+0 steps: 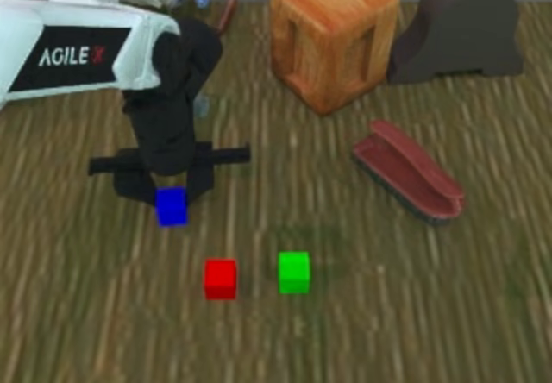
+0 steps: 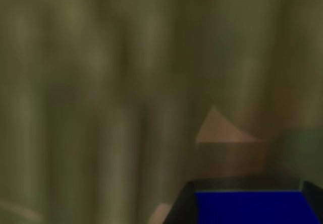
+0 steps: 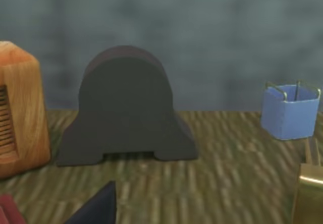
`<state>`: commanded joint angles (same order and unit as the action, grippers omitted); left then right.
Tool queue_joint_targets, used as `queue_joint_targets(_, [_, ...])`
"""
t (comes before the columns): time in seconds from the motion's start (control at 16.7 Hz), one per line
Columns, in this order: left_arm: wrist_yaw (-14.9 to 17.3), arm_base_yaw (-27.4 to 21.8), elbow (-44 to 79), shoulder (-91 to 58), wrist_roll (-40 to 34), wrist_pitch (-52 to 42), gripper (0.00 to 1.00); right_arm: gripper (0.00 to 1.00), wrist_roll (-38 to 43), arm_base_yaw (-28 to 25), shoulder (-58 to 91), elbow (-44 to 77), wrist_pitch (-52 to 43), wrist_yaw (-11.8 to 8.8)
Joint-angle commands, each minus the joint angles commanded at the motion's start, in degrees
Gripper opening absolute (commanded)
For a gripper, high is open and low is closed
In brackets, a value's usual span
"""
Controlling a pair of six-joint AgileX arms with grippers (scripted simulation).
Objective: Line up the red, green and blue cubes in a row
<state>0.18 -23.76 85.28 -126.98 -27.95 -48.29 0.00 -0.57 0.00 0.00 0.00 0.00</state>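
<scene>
Left gripper (image 1: 172,200) jaws closed on blue cube (image 1: 172,206), at 10 o'clock from red cube (image 1: 220,279); green cube (image 1: 294,273) at red's 3 o'clock.

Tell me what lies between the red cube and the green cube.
Nothing: in the top view only a bare strip of table separates the red cube from the green cube.

Red cube (image 1: 220,279) beside green cube (image 1: 294,273)
</scene>
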Motion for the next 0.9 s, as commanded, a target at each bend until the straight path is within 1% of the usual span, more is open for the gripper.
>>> queue_joint_targets(0.18, [0.0,0.0,0.0,0.0,0.0,0.0,0.0,1.0,0.0,0.0,0.0,0.0,0.0,0.0])
queue_joint_targets(0.24, [-1.2,0.2,0.8,2.5,0.9,-1.1,0.0,1.0,0.0,0.0,0.0,0.0,0.0,0.0])
queue_joint_targets(0.36, [-1.2,0.3,1.6,2.8,0.8,-2.1,0.0,1.0,0.0,0.0,0.0,0.0,0.0,0.0])
queue_joint_targets(0.72, [-1.2,1.0,8.6,6.4,0.8,-13.2,0.0,1.0,0.0,0.0,0.0,0.0,0.0,0.0])
queue_joint_targets(0.9, [-1.2,1.3,9.9,7.3,0.8,-15.0,0.0,1.0,0.0,0.0,0.0,0.0,0.0,0.0])
